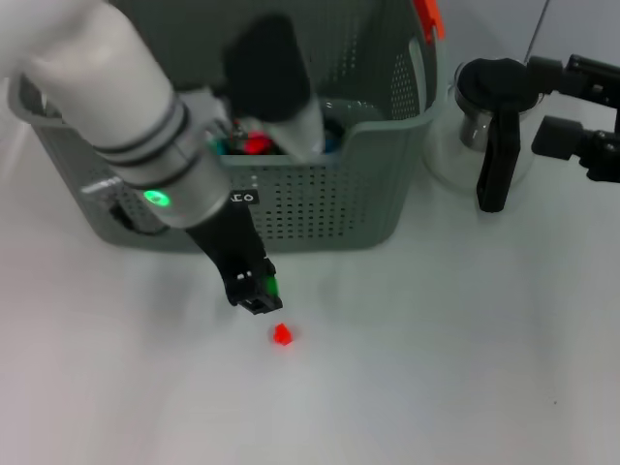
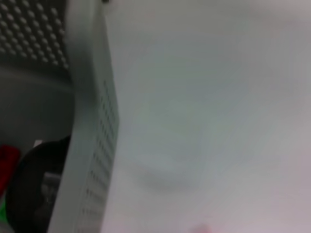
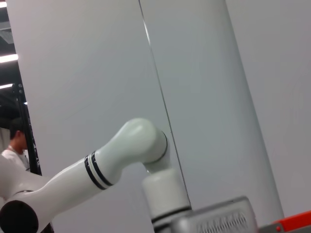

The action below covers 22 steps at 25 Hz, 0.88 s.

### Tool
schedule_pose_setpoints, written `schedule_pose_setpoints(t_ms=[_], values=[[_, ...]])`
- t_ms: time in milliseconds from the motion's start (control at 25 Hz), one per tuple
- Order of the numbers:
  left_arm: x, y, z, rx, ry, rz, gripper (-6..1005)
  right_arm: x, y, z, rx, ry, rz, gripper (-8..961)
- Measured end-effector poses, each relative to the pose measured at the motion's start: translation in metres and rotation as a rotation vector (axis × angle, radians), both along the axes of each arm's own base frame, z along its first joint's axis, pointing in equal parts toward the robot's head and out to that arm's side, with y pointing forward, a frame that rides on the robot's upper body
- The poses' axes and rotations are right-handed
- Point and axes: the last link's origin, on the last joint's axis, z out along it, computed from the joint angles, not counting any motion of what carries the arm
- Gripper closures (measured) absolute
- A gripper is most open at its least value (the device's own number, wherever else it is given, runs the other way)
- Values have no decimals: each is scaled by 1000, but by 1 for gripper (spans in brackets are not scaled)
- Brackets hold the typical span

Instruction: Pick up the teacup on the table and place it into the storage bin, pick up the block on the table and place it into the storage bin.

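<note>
Storage bin (image 1: pixel 320 203): grey perforated basket at the far left-centre of the worktop, with a small black label (image 1: pixel 244 198) on its near wall and an orange handle clip (image 1: pixel 428 17) at its far right rim; coloured items, red, green and blue, show inside behind the arm. The left wrist view shows its perforated wall (image 2: pixel 95 145) up close, with dark and red shapes inside.
Left gripper (image 1: pixel 254 288): black, at the end of the white left arm that crosses in front of the bin; it hangs over the worktop just near of the bin's near wall, pointing down and to the right. Whether its fingers are apart or together cannot be told.
Block (image 1: pixel 282 335): small red piece lying on the worktop, just near and slightly right of the left gripper, apart from it; outside the bin.
Worktop (image 1: pixel 436 368): plain white surface bearing the bin, block and pitcher.
Pitcher (image 1: pixel 484 116): clear glass with black lid and black handle, standing right of the bin, close beside its right wall.
Right gripper (image 1: pixel 581 116): black, at the far right edge, just right of the pitcher; its fingers stand apart, holding nothing.
</note>
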Motion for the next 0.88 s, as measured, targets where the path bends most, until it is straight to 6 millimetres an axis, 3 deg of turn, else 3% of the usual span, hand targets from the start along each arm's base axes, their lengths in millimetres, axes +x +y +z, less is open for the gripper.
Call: schedule_pose_setpoints(t_ms=[280,440,640,840,880], values=[[18,-8,63,11,-199,92,623,-4,3,4,12,1,16,88],[29,-3,101,57,-329,135,625,-6,4,6,14,8,25,88],[34,22,134,191,-476,158,626,-6,3,6,13,6,27,87],[28,65,141,366,-535,183,626,-2,1,5,7,-5,21,87],[28,65,141,366,-535,183,626,-2,1,5,6,-7,21,87]])
